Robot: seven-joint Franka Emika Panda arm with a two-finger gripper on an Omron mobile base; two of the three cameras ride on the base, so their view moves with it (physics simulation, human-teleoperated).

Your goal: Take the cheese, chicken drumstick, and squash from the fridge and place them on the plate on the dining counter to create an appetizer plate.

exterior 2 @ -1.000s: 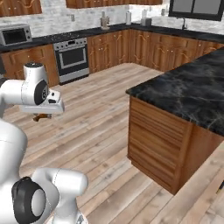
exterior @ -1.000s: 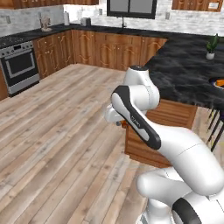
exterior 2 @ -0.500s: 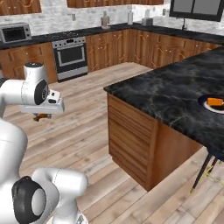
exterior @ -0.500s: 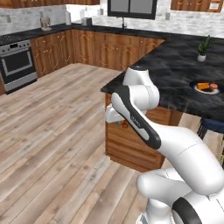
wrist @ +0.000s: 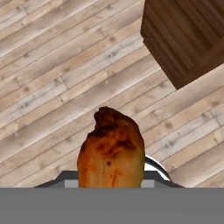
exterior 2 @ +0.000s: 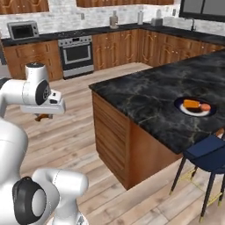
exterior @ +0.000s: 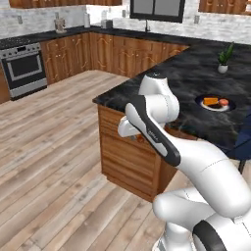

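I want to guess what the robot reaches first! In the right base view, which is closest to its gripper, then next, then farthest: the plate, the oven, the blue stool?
From the gripper:
1. Oven, behind it by the wall.
2. Plate, across on the dining counter.
3. Blue stool, past the counter's near edge.

Even, bright, slightly soft render

Steel oven (exterior 2: 77, 52), microwave (exterior 2: 23, 30), blue stool (exterior 2: 206, 154)

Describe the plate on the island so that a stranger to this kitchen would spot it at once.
Start at the dining counter, the black veined top on a brown wooden base. Near its edge by the blue stool lies the plate, dark-rimmed and round. It carries the orange cheese wedge and the red squash.
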